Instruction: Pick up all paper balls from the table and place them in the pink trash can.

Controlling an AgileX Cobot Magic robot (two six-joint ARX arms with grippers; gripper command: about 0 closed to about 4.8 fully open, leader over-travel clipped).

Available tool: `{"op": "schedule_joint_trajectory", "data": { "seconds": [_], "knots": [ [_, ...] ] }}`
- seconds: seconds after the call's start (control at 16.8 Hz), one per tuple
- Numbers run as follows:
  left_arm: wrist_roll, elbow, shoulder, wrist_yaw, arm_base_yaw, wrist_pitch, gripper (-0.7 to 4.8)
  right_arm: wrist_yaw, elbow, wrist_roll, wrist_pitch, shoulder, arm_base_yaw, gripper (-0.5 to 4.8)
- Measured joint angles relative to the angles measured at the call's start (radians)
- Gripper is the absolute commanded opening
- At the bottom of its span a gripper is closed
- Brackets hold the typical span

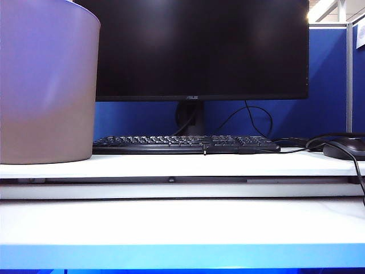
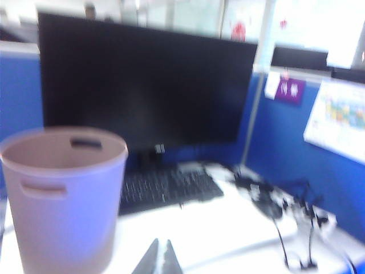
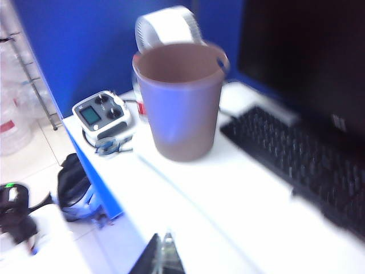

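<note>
No paper balls show on the counter (image 1: 182, 222) in any of the three views, so the job looks finished or nearly so; whether any lie inside the bin cannot be told, since the visible part of its interior looks bare. The ASUS monitor (image 1: 199, 48) is the largest thing, standing behind the black keyboard (image 1: 185, 144). Next in size is the pink trash can (image 2: 63, 194), upright, ahead of the left claw (image 2: 161, 257) and a little to one side, its oval handle cutout facing that camera. From the right claw (image 3: 162, 254) the can (image 3: 179, 100) stands farther ahead, across bare counter. The left arm appears the nearer of the two. Both claws are closed, tips together, gripping nothing, and neither shows in the exterior view. A black mouse (image 1: 348, 147) with its cable lies beside the keyboard.
</note>
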State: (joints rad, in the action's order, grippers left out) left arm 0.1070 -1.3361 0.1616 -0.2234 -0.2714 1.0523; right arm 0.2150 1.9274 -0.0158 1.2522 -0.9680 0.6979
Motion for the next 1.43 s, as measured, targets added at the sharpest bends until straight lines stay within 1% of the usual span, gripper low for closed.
{"op": "schedule_joint_trajectory", "data": {
  "seconds": [0.06,0.12,0.18,0.3,0.36,0.42,0.48,0.54,0.65,0.77,0.83,0.95,1.01,1.07,1.19,1.31,1.43],
  "knots": [
    [0.001,0.000,0.000,0.000,0.002,0.019,-0.06,-0.014,-0.048,0.029,0.005,0.058,0.000,-0.05],
    [0.003,0.008,-0.001,0.004,0.013,0.060,-0.06,-0.068,-0.148,0.092,0.001,0.181,0.000,-0.05],
    [0.006,0.025,-0.003,0.002,0.022,0.082,-0.06,-0.102,-0.211,0.126,0.005,0.244,0.000,-0.05],
    [0.048,0.075,-0.003,-0.005,0.023,0.125,-0.06,-0.117,-0.363,0.204,-0.016,0.350,0.000,-0.05],
    [0.084,0.109,-0.006,-0.032,0.023,0.126,-0.06,-0.106,-0.454,0.246,-0.029,0.421,-0.003,-0.05],
    [0.112,0.176,-0.026,-0.082,0.023,0.116,-0.06,-0.087,-0.584,0.290,-0.099,0.544,-0.019,-0.05],
    [0.114,0.225,-0.048,-0.087,0.025,0.096,-0.06,-0.086,-0.656,0.299,-0.152,0.605,-0.031,-0.05],
    [0.116,0.259,-0.064,-0.088,0.029,0.073,-0.06,-0.098,-0.752,0.295,-0.247,0.665,-0.033,-0.05],
    [0.131,0.362,-0.101,-0.090,0.055,-0.044,-0.06,-0.161,-0.953,0.267,-0.409,0.778,-0.033,-0.05],
    [0.150,0.465,-0.127,-0.089,0.056,-0.154,-0.06,-0.175,-1.154,0.254,-0.631,0.862,-0.037,-0.05],
    [0.165,0.519,-0.137,-0.095,0.062,-0.232,-0.06,-0.184,-1.256,0.251,-0.747,0.895,-0.037,-0.05],
    [0.183,0.628,-0.139,-0.111,0.063,-0.375,-0.06,-0.231,-1.442,0.231,-0.963,0.910,-0.038,-0.05],
    [0.183,0.675,-0.134,-0.113,0.063,-0.433,-0.06,-0.233,-1.511,0.216,-1.040,0.906,-0.039,-0.05],
    [0.185,0.731,-0.135,-0.117,0.063,-0.523,-0.06,-0.237,-1.586,0.193,-1.140,0.901,-0.039,-0.05],
    [0.186,0.835,-0.136,-0.131,0.063,-0.676,-0.06,-0.238,-1.730,0.122,-1.351,0.903,-0.041,-0.05],
    [0.183,0.919,-0.135,-0.130,0.063,-0.765,-0.06,-0.251,-1.818,0.076,-1.456,0.904,-0.041,-0.05],
    [0.187,0.988,-0.135,-0.102,0.063,-0.804,-0.06,-0.273,-1.844,0.068,-1.479,0.904,-0.041,-0.05]
  ]
}}
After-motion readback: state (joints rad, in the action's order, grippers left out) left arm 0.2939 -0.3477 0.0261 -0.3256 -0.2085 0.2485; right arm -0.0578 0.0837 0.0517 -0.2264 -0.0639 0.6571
